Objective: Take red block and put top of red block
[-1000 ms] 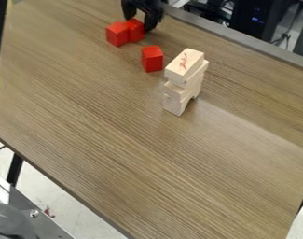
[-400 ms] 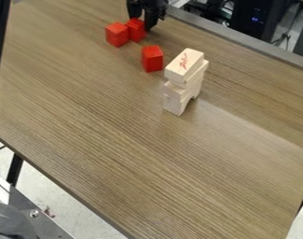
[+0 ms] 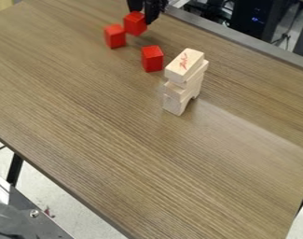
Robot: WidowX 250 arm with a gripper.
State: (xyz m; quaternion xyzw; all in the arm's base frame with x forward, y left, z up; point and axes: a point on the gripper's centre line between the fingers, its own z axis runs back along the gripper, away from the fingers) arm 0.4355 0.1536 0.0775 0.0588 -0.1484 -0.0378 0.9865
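While my gripper (image 3: pixel 143 17) pinches one red block (image 3: pixel 134 24) between its fingertips, red script (image 3: pixel 184 61) marks the top wooden block (image 3: pixel 177 73), too small for me to read.

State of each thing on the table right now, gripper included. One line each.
Gripper: closed on a red block.
Held red block: in the grip, not on top of another block.
Red block nearest the wooden stack: on the table, nothing on it.
Third red block: on the table, nothing on it.
Wooden stack: standing, top piece marked in red.
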